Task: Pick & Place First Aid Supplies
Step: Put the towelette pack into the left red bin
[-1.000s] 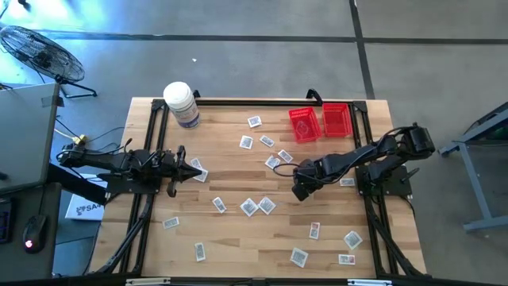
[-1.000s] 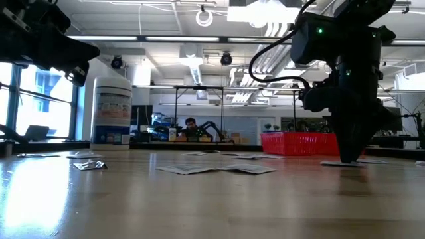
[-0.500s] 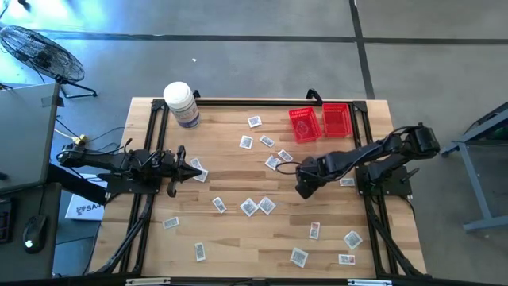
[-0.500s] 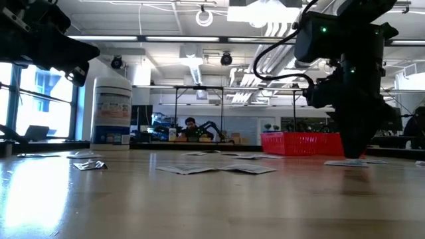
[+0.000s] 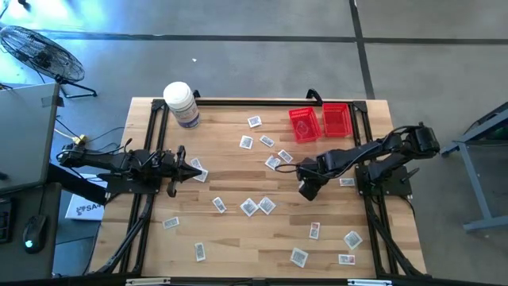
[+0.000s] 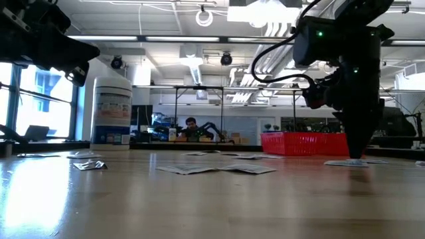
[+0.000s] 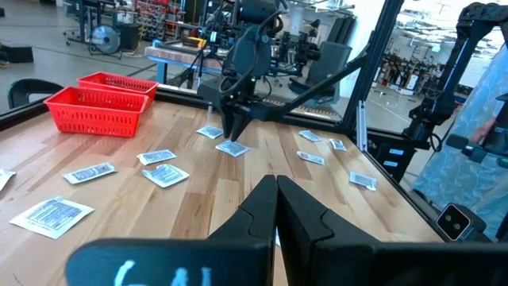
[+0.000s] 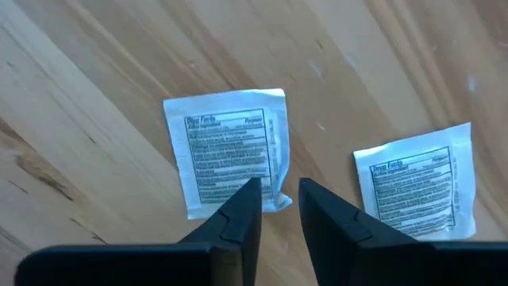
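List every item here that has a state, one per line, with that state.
Left gripper: shut, empty, hovering at the table's left side.
Right gripper: fingers slightly apart, poised over a packet, nothing held.
Second packet: flat on the wood, beside the first, apart from it.
Bottle: upright, cap on.
Red baskets: upright, side by side.

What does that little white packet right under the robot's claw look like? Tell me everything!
The packet is a small, flat, white square, like paper or foil, with a crimped edge and a printed box headed "Drug Facts" above tiny lines of text. It lies flat on the wooden table, slightly turned, beside a second packet without touching it. The right gripper hangs right over its edge, fingers slightly apart; whether they touch it is unclear.
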Robot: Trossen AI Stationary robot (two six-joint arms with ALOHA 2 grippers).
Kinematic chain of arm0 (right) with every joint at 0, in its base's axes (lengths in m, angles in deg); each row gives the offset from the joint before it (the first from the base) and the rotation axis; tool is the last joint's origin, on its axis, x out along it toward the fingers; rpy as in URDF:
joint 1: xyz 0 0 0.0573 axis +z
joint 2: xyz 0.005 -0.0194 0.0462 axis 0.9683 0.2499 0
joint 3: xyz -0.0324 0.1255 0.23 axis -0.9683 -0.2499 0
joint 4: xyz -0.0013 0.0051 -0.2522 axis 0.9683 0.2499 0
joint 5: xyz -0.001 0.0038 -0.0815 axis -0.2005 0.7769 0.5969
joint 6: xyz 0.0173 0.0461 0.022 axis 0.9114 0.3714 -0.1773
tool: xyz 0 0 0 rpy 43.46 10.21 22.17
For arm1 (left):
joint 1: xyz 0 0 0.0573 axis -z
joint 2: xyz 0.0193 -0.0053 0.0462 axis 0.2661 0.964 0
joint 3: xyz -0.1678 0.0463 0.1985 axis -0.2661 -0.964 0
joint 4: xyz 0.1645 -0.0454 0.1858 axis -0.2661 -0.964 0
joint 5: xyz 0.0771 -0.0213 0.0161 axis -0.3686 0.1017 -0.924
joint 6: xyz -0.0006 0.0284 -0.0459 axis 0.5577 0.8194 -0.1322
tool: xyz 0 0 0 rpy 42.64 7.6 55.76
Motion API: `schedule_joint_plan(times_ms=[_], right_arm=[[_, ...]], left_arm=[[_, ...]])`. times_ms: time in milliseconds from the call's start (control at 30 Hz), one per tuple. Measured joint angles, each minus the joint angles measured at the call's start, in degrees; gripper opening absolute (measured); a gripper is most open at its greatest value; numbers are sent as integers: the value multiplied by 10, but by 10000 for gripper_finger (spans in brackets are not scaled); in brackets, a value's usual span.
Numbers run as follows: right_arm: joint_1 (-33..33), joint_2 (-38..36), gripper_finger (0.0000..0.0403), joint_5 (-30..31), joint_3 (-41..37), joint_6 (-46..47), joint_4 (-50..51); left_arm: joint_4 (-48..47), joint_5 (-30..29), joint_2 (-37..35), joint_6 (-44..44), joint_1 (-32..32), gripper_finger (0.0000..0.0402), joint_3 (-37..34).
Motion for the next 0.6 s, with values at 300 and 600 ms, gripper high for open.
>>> schedule_joint_plan(times_ms=[300,600], right_arm=[[0,0,56,-1,0,-9,-9],[1,22,56,5,1,-9,-9]], left_arm=[[0,0,0,0,0,1,0],[0,0,0,0,0,1,0]])
